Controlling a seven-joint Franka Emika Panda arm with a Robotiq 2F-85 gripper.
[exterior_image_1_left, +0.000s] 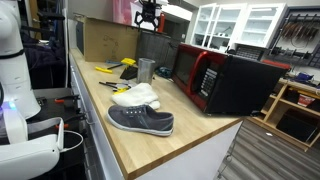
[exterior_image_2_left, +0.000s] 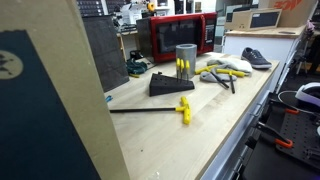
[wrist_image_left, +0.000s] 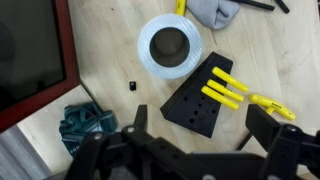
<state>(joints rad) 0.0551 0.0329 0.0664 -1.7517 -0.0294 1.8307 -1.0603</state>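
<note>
Wide open and holding nothing, the hand hangs high above the desk. Under it in the wrist view, between its fingers, lies the black block with yellow tools on it. The cup stands upright just beside the block, near the microwave. For a clean grip, the hand should probably centre over one thing first, then come straight down, clear of the yellow handles. The wrist view looks into the cup and shows a small black piece. Only an exterior view shows the shoe and the hand's height.
</note>
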